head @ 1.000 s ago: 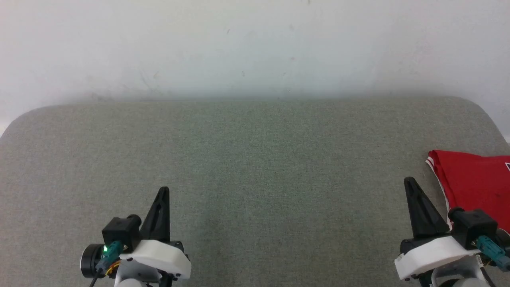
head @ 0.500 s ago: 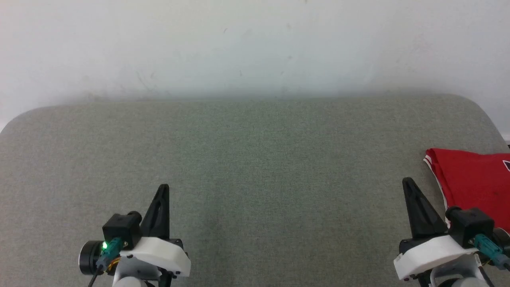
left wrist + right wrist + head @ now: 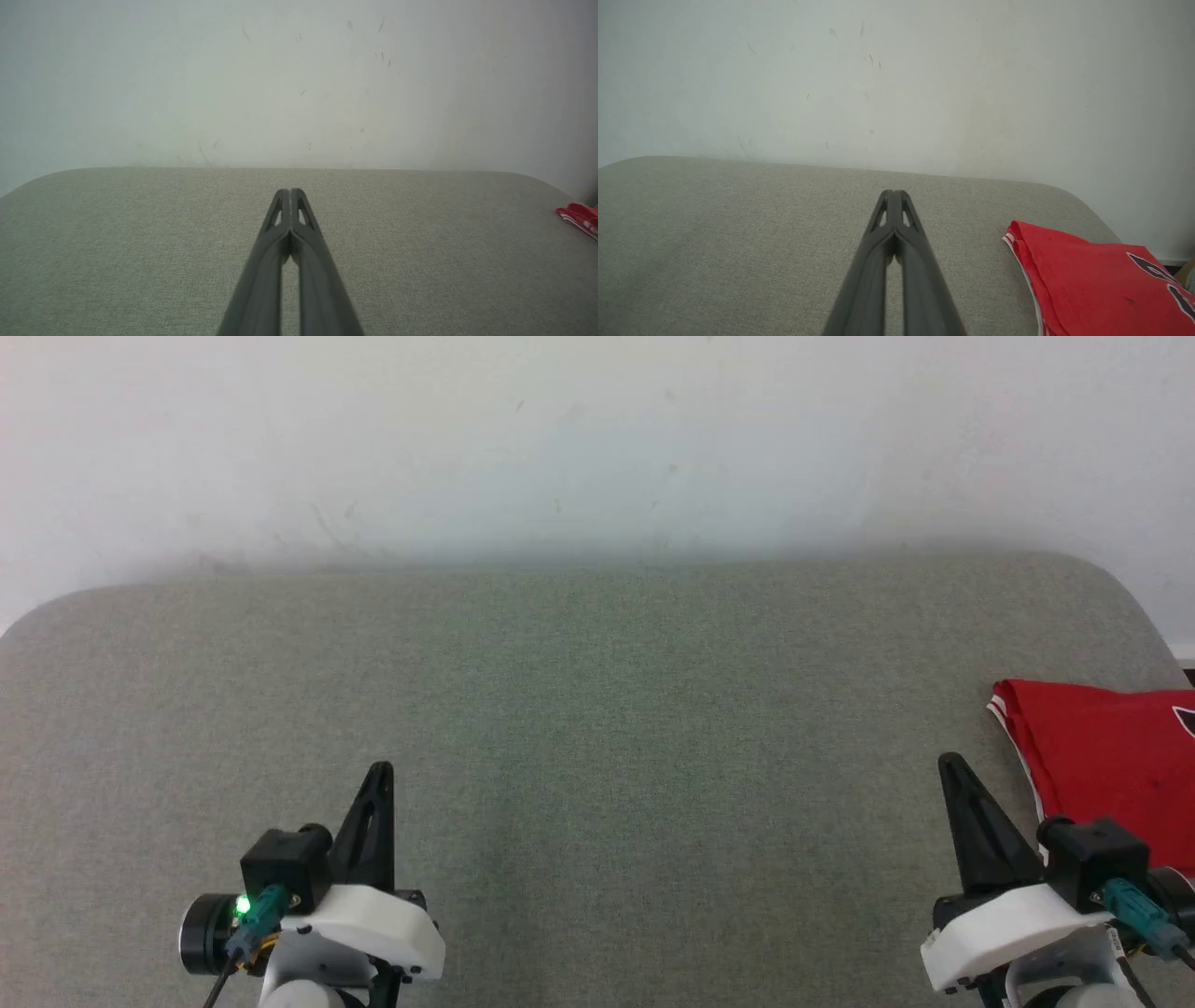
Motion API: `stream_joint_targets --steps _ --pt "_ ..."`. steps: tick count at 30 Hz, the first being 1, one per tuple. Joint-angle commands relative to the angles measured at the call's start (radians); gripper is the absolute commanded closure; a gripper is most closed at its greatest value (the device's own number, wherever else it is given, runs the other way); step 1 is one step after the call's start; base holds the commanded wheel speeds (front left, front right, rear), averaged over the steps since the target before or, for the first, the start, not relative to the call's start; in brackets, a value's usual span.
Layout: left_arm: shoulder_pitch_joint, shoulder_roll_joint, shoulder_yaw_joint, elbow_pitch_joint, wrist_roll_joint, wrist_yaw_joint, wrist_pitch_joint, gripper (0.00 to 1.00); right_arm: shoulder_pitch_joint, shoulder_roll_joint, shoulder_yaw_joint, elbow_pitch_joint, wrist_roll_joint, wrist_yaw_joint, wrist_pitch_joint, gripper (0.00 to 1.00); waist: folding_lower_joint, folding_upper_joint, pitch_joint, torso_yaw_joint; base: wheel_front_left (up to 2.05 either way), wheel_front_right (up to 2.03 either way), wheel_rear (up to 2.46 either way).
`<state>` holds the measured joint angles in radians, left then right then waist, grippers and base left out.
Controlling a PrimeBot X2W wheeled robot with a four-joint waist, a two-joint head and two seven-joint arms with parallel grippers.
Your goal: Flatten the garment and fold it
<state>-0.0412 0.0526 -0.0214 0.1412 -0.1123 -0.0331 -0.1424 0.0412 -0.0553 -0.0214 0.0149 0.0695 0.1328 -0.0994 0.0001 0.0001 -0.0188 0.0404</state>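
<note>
the red jersey (image 3: pixel 1106 761) lies at the far right of the grey-green upholstered surface (image 3: pixel 597 709), close to its rounded right corner and running out of the head view's right edge, so its full outline cannot be made out. what shows is a fairly flat red panel. a corner trimmed in red and white stripes points left, and a striped edge runs from that corner back toward the near side. some dark lettering shows near the right margin in the right wrist view. how its long axis lies cannot be told, because too much of it is cut off.

the right gripper (image 3: pixel 950 765) sits at the near right with its two dark fingers pressed together and holding nothing. the jersey is just beside it, to its right and slightly farther away, not touching. the left gripper (image 3: pixel 381 773) sits at the near left, likewise clenched and empty, well apart from the cloth. from its wrist camera only a sliver of red shows at the right margin.

the right arm is clearly the nearer one. the jersey looks as if it must be brought left toward the middle of the surface before it can be spread, so a likely first move is for the right fingers to part, swing right and take the striped corner. the thin fabric may bunch or drag rather than slide cleanly. a plain white wall (image 3: pixel 597 429) stands behind.
</note>
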Motion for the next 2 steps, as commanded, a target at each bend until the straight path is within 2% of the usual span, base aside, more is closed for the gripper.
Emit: stream_joint_targets --steps 1,2 --pt "0.018 -0.001 0.005 -0.010 0.010 0.006 0.004 1.00 -0.015 0.002 0.005 -0.004 -0.008 -0.001 0.004 1.00 0.0000 -0.0001 0.000 -0.001 0.00 0.00 0.00" --pt "0.019 -0.001 0.005 -0.012 0.011 0.006 0.006 1.00 -0.016 0.002 0.005 -0.004 -0.009 -0.001 0.005 1.00 0.0000 -0.0001 0.001 -0.001 0.00 0.00 0.00"
